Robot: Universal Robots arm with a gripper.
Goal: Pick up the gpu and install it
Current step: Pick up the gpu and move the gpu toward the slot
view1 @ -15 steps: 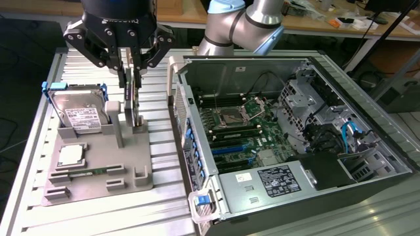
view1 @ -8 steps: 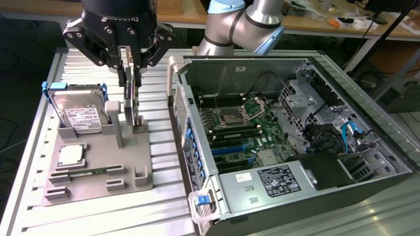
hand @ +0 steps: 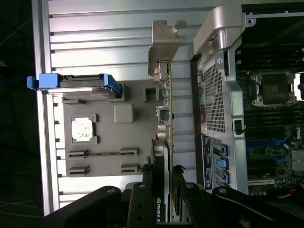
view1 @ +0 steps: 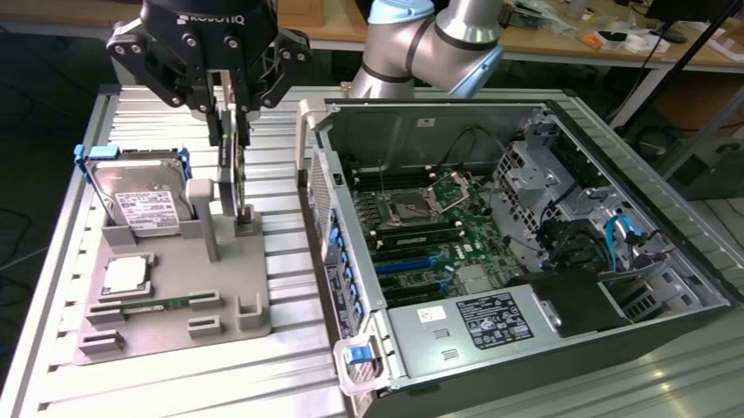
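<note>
The gpu (view1: 236, 170) is a thin dark card standing on edge over the grey parts holder (view1: 174, 326) at the exterior view's left. My gripper (view1: 233, 131) comes down from above, its two black fingers shut on the card's upper edge. The card's lower edge sits at the holder's slot posts; I cannot tell whether it has left them. In the wrist view the gpu (hand: 165, 118) runs away from my gripper (hand: 161, 173), its silvery bracket (hand: 164, 47) at the far end.
An open computer case (view1: 651, 218) lies at the exterior view's right, its motherboard (view1: 430, 226) with blue slots exposed. On the holder are a hard drive in a blue frame (view1: 139, 196), a processor (view1: 125, 274) and a green RAM stick (view1: 157, 305). The slatted metal table (view1: 174, 374) carries everything.
</note>
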